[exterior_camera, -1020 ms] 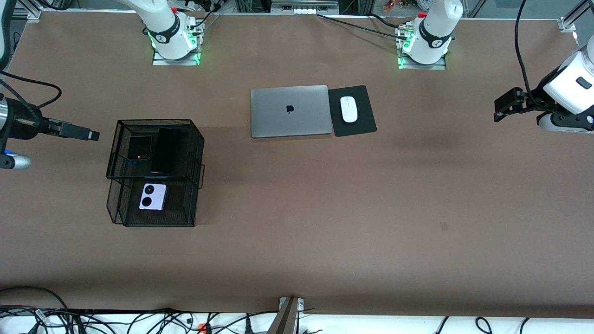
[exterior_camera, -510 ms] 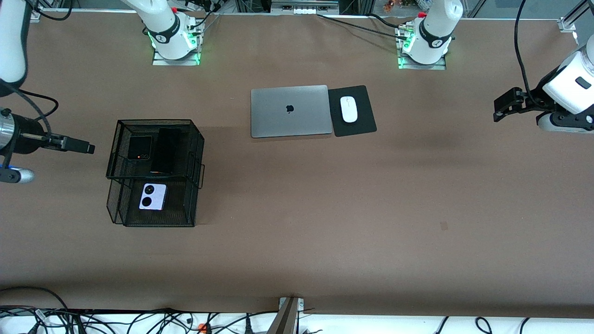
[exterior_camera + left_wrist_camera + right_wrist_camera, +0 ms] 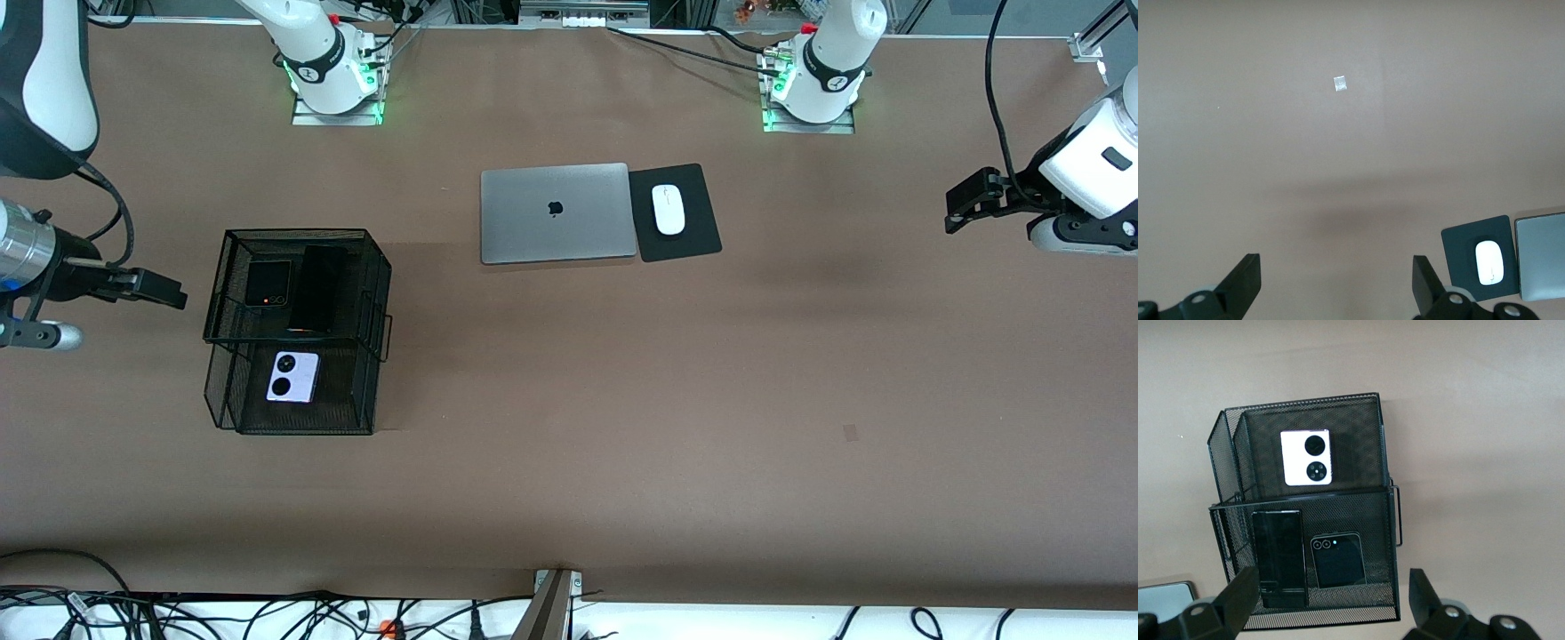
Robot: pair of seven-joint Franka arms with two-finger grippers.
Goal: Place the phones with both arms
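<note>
Brown table (image 3: 622, 400) carries a two-tier mesh rack (image 3: 298, 329) at the right arm's end: lilac phone (image 3: 292, 376) on the lower tier, squarish black phone (image 3: 268, 284) and long black phone (image 3: 317, 289) above. Right hand (image 3: 160, 291), empty and spread, hovers just beside the rack. Left hand (image 3: 965, 207), also spread, waits well apart.

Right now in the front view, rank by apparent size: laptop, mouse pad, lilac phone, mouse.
Largest to smallest:
1. laptop
2. mouse pad
3. lilac phone
4. mouse
The phone and mouse look close in size, so their order is unsure.
</note>
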